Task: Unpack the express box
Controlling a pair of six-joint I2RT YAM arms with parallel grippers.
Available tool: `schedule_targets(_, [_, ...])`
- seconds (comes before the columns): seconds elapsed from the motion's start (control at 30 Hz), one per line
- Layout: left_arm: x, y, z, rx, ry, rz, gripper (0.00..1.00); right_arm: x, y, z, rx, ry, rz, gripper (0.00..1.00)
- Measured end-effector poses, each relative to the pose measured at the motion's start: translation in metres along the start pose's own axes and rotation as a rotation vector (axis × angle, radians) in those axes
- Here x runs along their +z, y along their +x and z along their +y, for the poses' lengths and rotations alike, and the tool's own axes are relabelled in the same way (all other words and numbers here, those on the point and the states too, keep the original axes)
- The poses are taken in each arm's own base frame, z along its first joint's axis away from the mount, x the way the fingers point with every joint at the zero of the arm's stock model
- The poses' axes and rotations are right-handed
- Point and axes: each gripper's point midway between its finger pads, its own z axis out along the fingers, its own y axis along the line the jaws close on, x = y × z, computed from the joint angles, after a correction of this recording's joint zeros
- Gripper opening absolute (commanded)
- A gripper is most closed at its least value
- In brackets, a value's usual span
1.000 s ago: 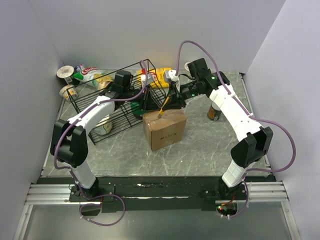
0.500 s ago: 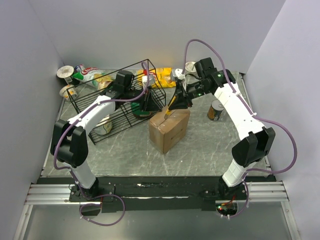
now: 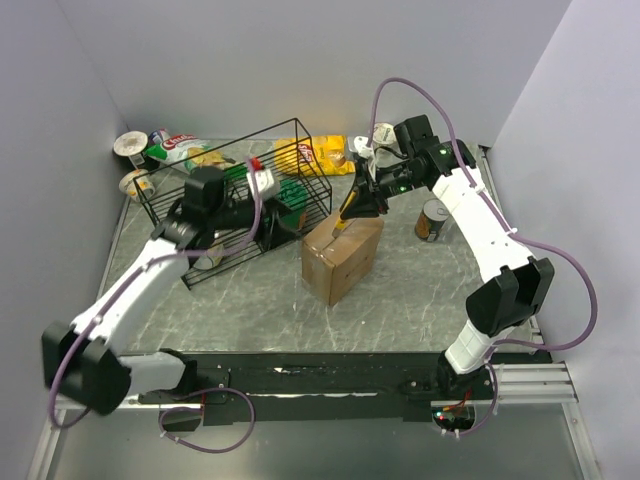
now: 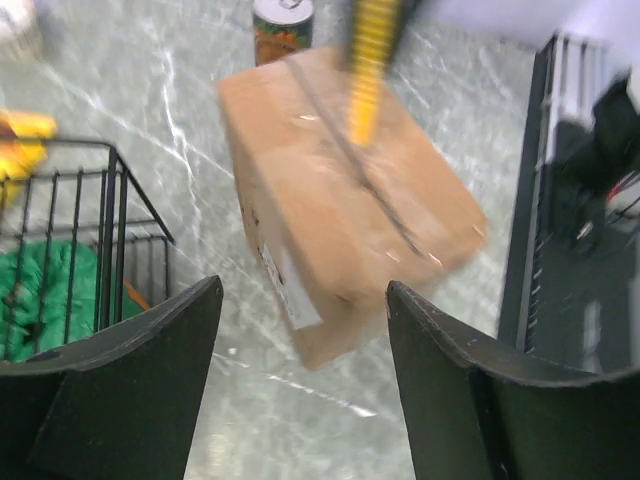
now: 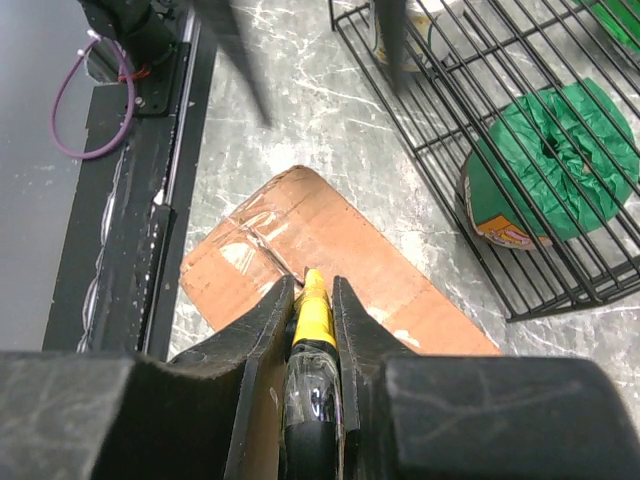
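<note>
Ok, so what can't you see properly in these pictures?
Inside the box: every view, shut flaps hide it.
The yellow tool: left wrist view, blurred, its top cut off by the edge.
The can: left wrist view, top edge cuts it off.
The green bag: right wrist view, basket wires cross it.

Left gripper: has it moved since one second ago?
Yes. The left gripper has drawn back leftward along the black wire basket, away from the express box.

The express box (image 3: pixel 342 262) is set mid-table, just right of the wire basket (image 3: pixel 245 238). A tool (image 5: pixel 313 305) is held to its top seam by the right gripper. A can (image 3: pixel 432 221) is placed to its right; a bag (image 3: pixel 291 196) is lodged, apparently, inside the basket.
</note>
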Motion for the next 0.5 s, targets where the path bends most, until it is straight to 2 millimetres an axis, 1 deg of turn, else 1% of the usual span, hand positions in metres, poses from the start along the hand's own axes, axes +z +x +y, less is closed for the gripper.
schedule_targets(0.03, [-0.004, 0.001, -0.01, 0.064, 0.002, -0.01, 0.7, 0.0, 0.0, 0.0, 0.003, 0.005, 0.001, 0.0])
schedule_targets(0.1, [-0.007, 0.007, -0.019, 0.15, 0.011, -0.008, 0.7, 0.0, -0.001, -0.002, 0.005, 0.014, 0.002, 0.0])
schedule_targets(0.17, [-0.002, 0.016, -0.02, 0.196, 0.025, 0.012, 0.69, 0.0, -0.001, -0.003, 0.009, 0.019, 0.002, 0.0])
schedule_targets(0.3, [0.014, 0.04, -0.007, 0.21, 0.037, 0.075, 0.68, 0.001, 0.0, -0.005, 0.019, 0.029, 0.004, 0.0])
schedule_targets(0.37, [0.021, 0.049, -0.001, 0.198, 0.037, 0.093, 0.66, 0.001, 0.0, -0.005, 0.017, 0.037, 0.009, 0.0])
schedule_targets(0.43, [0.026, 0.052, 0.004, 0.193, 0.033, 0.098, 0.65, 0.0, 0.001, -0.006, 0.006, 0.053, 0.016, 0.0])
schedule_targets(0.5, [0.031, 0.051, 0.012, 0.198, 0.014, 0.099, 0.64, -0.003, 0.001, -0.007, -0.011, 0.078, 0.025, 0.0])
